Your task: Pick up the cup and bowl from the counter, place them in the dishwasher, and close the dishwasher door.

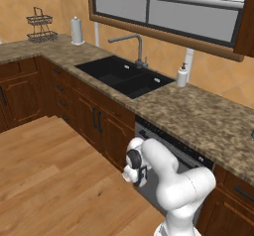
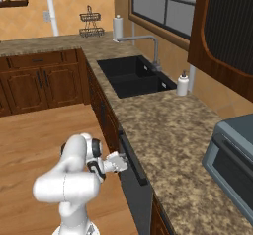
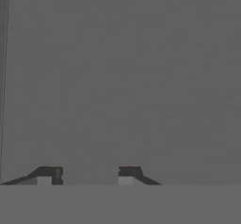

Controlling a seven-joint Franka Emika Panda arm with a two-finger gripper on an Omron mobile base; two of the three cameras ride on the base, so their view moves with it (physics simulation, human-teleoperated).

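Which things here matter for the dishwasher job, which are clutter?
Job:
- dishwasher door, upright
- counter
- hand, at the door, holding nothing

Clutter:
- sink
- faucet
- soap bottle
- paper towel roll
- wire rack
- toaster oven

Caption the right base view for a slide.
White arm holds its pincer at the upright dishwasher door under the granite counter.

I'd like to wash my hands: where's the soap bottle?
The small white soap dispenser bottle stands on the speckled brown granite counter, at the black sink's right corner, against the wall.
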